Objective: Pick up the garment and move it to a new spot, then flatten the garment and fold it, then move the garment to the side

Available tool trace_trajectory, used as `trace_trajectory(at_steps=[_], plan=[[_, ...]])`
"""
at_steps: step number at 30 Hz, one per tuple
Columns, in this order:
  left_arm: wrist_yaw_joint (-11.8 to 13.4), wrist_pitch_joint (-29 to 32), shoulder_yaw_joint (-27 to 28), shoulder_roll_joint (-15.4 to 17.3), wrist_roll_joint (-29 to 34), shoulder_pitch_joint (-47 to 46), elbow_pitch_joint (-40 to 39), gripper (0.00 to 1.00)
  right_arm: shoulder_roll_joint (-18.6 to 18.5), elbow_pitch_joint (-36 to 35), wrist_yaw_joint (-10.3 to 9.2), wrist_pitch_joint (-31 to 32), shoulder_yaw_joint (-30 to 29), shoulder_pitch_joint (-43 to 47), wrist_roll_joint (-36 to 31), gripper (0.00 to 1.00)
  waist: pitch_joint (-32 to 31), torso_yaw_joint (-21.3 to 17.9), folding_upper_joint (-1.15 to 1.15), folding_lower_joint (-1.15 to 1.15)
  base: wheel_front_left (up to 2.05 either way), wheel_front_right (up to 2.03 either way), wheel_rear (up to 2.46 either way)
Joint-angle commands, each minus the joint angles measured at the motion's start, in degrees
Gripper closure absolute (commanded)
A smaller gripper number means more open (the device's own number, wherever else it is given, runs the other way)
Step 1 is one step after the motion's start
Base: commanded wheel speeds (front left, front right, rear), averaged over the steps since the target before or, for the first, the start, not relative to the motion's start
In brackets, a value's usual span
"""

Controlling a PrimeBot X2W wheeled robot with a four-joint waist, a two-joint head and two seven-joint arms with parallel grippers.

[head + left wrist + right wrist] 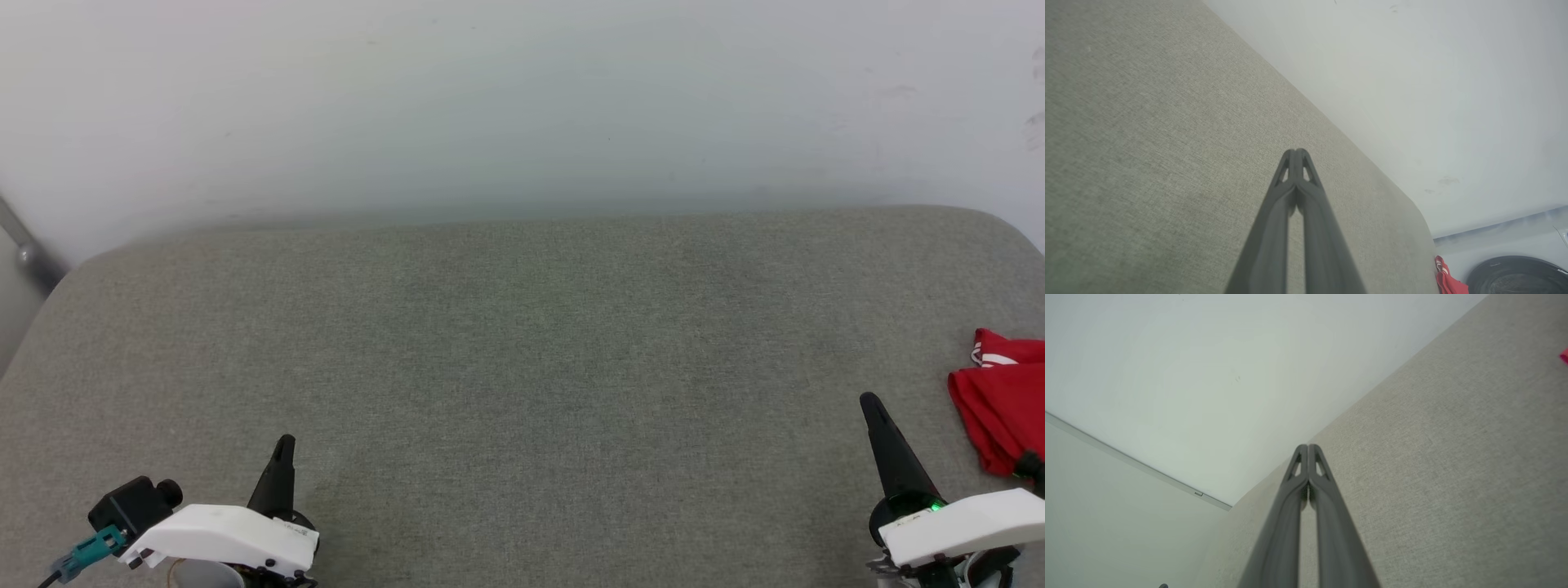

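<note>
Left gripper (283,443), right gripper (868,401) raised, jaws pinched together, empty. Garment (1002,412) far right on the bench (522,367): already folded and set aside.

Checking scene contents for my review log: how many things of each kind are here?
Red garment: 1
Tools: 2, left tool and right tool, both shut
Grey cushioned surface: 1
Total: 4
</note>
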Motion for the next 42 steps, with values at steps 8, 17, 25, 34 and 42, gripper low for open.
trace_trajectory(at_steps=[8,17,25,34,42], plan=[[-2.4,1.7,3.0,-1.7,-5.0,-2.1,0.7,1.00,0.3,1.1,-0.01,0.3,-0.5,-2.5,6.8,1.00,0.2,0.1,0.00,0.00,0.00,0.00,0.00],[-4.4,3.1,5.1,-3.3,-9.1,-2.8,1.6,1.00,0.6,2.7,-0.01,0.5,-0.8,-3.6,12.4,1.00,0.5,0.3,0.00,0.00,0.00,0.00,0.00],[-6.0,4.4,6.9,-4.7,-12.4,-3.3,2.5,1.00,0.8,3.9,-0.02,0.6,-1.1,-4.3,16.9,1.00,0.7,0.4,0.00,0.00,0.00,0.00,0.00],[-7.5,5.5,8.5,-6.1,-15.5,-3.9,3.2,1.00,1.0,5.1,-0.02,0.9,-1.3,-4.9,21.2,1.00,0.9,0.5,0.00,0.00,0.00,0.00,0.00],[-8.9,6.5,10.1,-7.4,-18.4,-4.3,4.0,1.00,1.2,6.2,-0.02,1.0,-1.5,-5.6,25.2,1.00,1.1,0.6,0.00,0.00,0.00,0.00,0.00]])
